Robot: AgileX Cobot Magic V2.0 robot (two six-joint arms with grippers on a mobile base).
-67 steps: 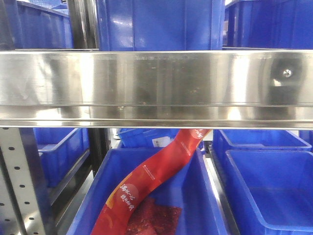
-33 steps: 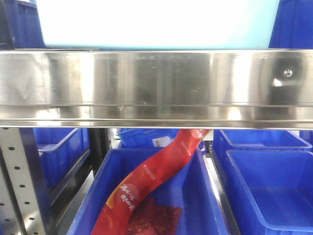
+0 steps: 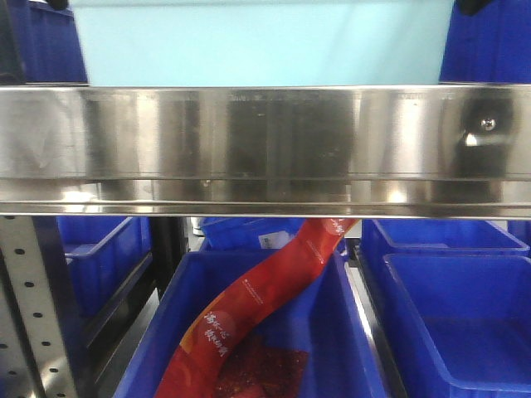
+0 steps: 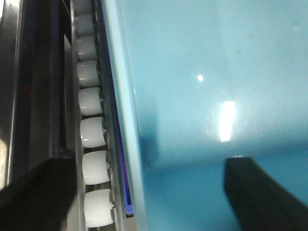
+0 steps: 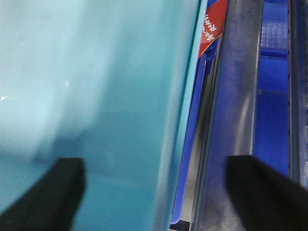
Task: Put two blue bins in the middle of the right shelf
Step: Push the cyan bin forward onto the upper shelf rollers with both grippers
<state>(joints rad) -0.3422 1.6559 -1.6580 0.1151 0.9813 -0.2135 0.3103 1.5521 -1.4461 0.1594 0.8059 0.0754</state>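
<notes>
Below steel rail (image 3: 265, 149) — red pouch (image 3: 249, 311) showing white, unreadable lettering; pale bin (image 3: 261, 41) cropped above; both grippers' (image 4: 144, 192) (image 5: 154, 192) grip impossible to tell.

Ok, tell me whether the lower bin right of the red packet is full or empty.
Empty as far as visible: the blue bin shows bare walls and floor, while its neighbour holds the red packet. Its near part is cropped.

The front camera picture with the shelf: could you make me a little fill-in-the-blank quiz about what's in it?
1. The long packet leaning in the lower middle bin is ____ in colour.
2. The shiny metal shelf beam runs ____ across the picture.
3. Above the beam, the wide pale box looks light ____.

Missing words: red; horizontally; blue
</notes>
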